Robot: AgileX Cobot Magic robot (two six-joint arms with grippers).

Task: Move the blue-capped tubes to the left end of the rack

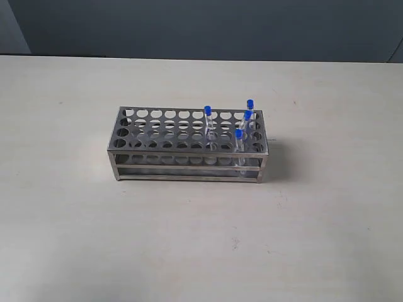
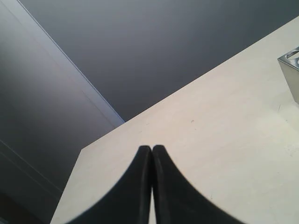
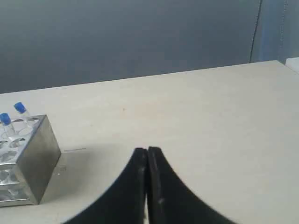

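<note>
Right wrist view shows rack [image 3: 37, 158] apart from gripper [image 3: 147, 151].

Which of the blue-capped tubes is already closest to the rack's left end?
The lone tube near the middle of the rack. The other three tubes stand clustered at its right end.

Light even, diffuse, moderately bright; rack [image 1: 189, 141] throws a soft shadow right and near on the table [image 1: 75, 239]; mild sheen on steel. Wrist views: left gripper [image 2: 152, 148] and right gripper [image 3: 147, 150] black, underexposed, edges blurred.
</note>
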